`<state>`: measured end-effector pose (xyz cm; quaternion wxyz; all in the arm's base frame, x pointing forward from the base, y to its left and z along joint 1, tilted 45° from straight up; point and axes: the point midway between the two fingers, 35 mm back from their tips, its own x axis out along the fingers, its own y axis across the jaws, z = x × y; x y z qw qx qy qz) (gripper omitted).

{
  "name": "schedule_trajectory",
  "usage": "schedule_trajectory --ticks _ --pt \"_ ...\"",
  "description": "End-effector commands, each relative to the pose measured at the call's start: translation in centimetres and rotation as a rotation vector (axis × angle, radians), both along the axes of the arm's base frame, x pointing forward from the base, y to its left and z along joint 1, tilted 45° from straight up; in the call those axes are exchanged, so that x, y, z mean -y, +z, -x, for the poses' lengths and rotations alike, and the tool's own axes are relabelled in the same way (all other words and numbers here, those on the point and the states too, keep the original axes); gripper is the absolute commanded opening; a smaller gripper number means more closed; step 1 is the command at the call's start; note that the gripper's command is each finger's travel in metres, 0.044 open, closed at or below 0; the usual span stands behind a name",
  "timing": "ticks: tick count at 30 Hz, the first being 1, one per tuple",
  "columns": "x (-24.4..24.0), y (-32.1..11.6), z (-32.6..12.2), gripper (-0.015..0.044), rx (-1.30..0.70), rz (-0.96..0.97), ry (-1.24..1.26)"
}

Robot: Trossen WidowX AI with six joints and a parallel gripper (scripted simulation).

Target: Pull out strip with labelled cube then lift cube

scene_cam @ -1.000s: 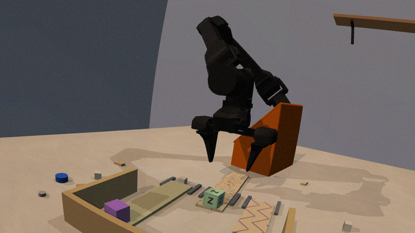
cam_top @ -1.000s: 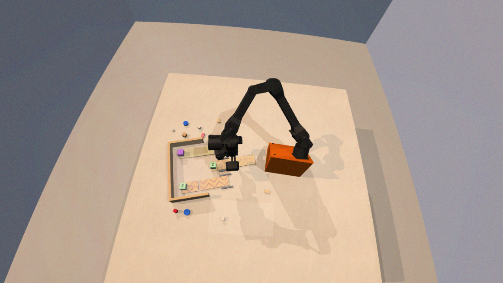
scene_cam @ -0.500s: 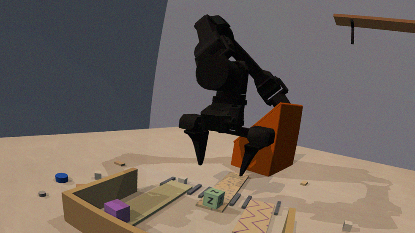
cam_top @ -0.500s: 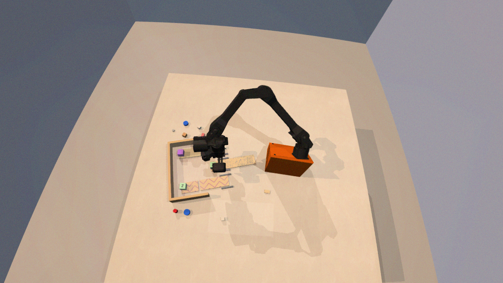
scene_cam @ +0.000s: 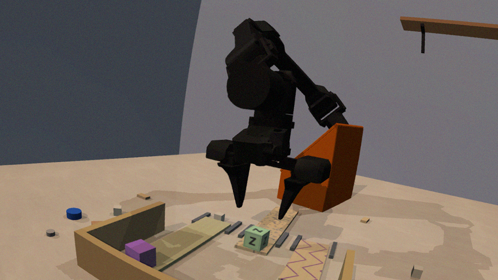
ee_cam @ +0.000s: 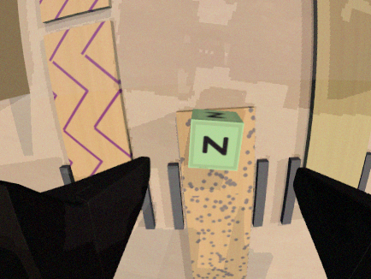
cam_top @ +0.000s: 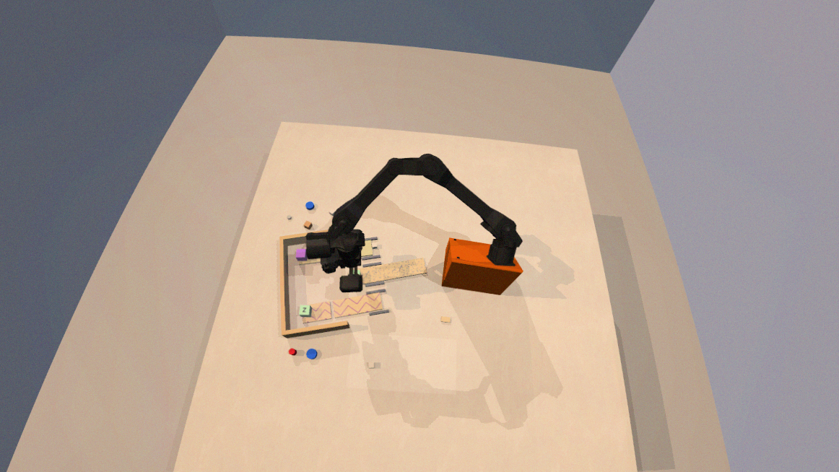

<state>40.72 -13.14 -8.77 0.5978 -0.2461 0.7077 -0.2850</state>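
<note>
One gripper [cam_top: 351, 272] [scene_cam: 259, 213] [ee_cam: 224, 171], two fingers spread, above speckled strip [cam_top: 394, 271] [scene_cam: 281, 221] [ee_cam: 219, 214]. Two Z-marked cubes: one on speckled strip, one on split zigzag strip [cam_top: 358, 304] [scene_cam: 304, 262] [ee_cam: 87, 103]. One purple cube [cam_top: 301, 253] [scene_cam: 140, 252].

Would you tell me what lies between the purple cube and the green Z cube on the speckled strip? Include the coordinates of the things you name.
The plain olive strip [scene_cam: 195, 237] and dark guide rails [scene_cam: 233, 227] [scene_cam: 245, 230], in the exterior view.

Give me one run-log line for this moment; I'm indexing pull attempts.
gripper: open, above speckled strip | lettered cube: on strip, ungrasped | zigzag strip: split
</note>
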Motion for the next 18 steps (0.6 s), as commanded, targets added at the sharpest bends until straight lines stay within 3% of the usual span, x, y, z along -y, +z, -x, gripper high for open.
schedule_trajectory --ticks 1,18 --pt "0.4 -0.7 0.0 0.0256 -0.004 -0.003 -0.002" --pt "2.4 -2.7 0.5 0.025 -0.004 -0.002 -0.002"
